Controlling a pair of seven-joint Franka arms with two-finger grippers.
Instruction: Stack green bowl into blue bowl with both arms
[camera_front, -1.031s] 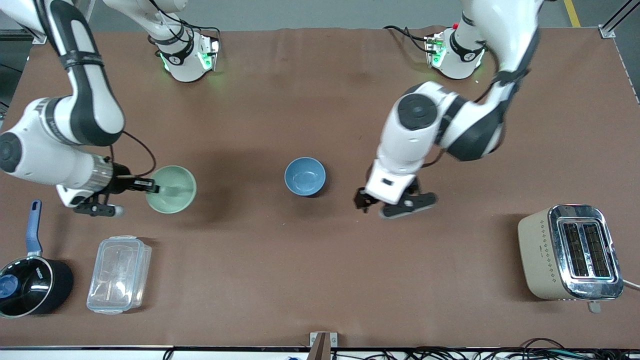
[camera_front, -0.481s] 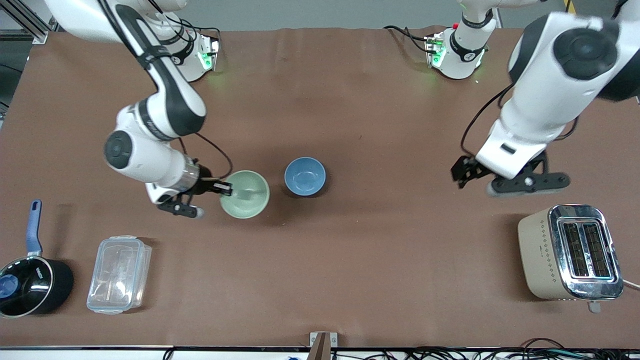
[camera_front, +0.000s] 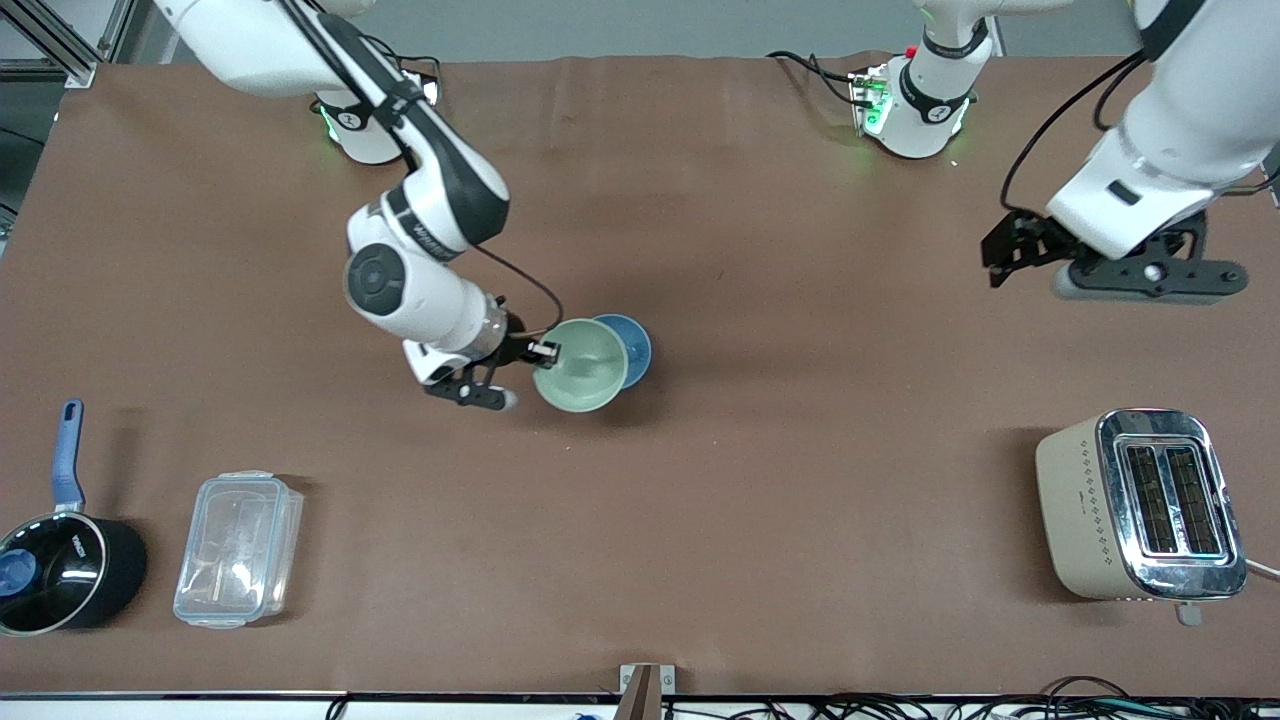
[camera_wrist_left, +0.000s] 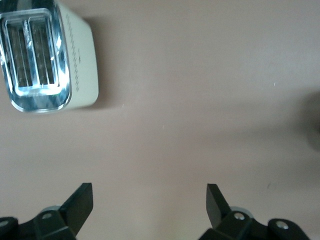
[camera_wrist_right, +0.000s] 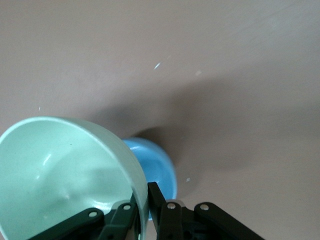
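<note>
Green bowl (camera_front: 581, 365) up in the air, held by right gripper (camera_front: 541, 351) — fingers clamped on its rim, 1 inside, 1 outside, per right wrist view (camera_wrist_right: 141, 210). Bowl overlaps the blue bowl (camera_front: 634, 344) from above, covering most of it on the side toward right arm's end; not yet seated in it. Right wrist view: green bowl (camera_wrist_right: 65, 175) tilted, blue bowl (camera_wrist_right: 157, 167) lower down, partly hidden by it.

Blue bowl sits on table (camera_front: 760, 500), near mid-table.

Left gripper (camera_front: 1010, 248) hangs over bare table toward left arm's end, well apart from both bowls; left arm moving. Fingers (camera_wrist_left: 80, 202) wide apart, nothing between them.

Toaster (camera_front: 1140, 505) stands on table at left arm's end, nearer front camera than left gripper; seen in left wrist view too (camera_wrist_left: 47, 55). Right arm's end, close to front camera: black saucepan w/ blue handle (camera_front: 60, 560), clear plastic container (camera_front: 238, 548) beside it.
</note>
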